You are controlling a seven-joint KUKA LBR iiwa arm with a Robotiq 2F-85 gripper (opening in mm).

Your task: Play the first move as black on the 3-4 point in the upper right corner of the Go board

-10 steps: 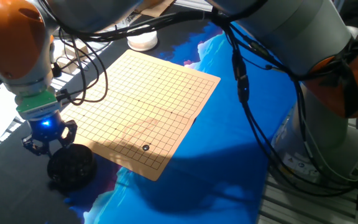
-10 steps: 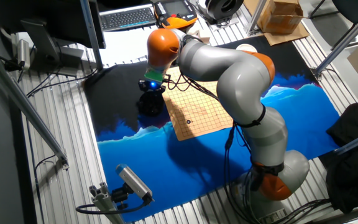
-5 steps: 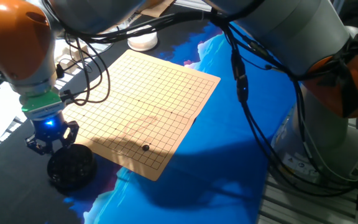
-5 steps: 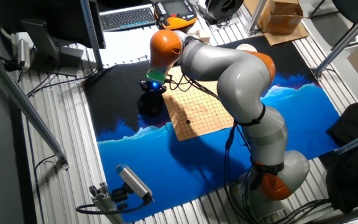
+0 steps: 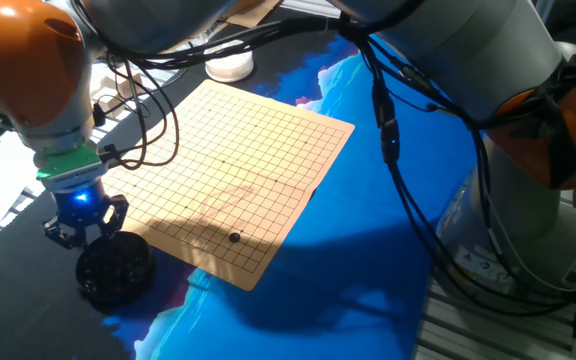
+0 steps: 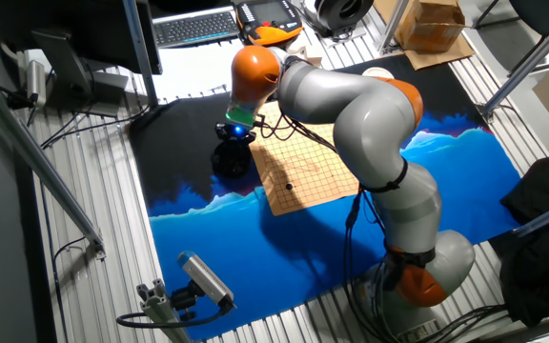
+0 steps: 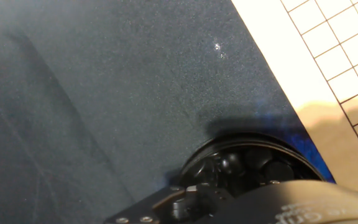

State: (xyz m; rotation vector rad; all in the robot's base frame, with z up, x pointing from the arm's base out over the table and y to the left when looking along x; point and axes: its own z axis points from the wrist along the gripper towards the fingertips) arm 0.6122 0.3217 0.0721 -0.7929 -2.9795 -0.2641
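Your arm reaches far forward, bent at the elbow, wrist pointing down. Tool (image 5: pixel 80 225) hangs low, blue light lit; finger spread unclear.

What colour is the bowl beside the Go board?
Black bowl, best in one fixed view.

Pale tan wooden Go board (image 5: pixel 238 165) ruled in a fine dark grid, and on it one small glossy black stone (image 5: pixel 234 237), a lone dark dot. Beside it the round black bowl of stones (image 5: pixel 114 267), glossy black heaped on black. Underneath, a bright blue cloth (image 5: pixel 348 250) with pale white wave-like edging meets a dark charcoal speckled mat (image 7: pixel 104 93). The arm's orange joint cap (image 5: pixel 28 55) sits over a green ring (image 5: pixel 66 163) and a glowing blue light (image 5: pixel 78 196). A white round dish (image 5: pixel 230 65) sits beyond.
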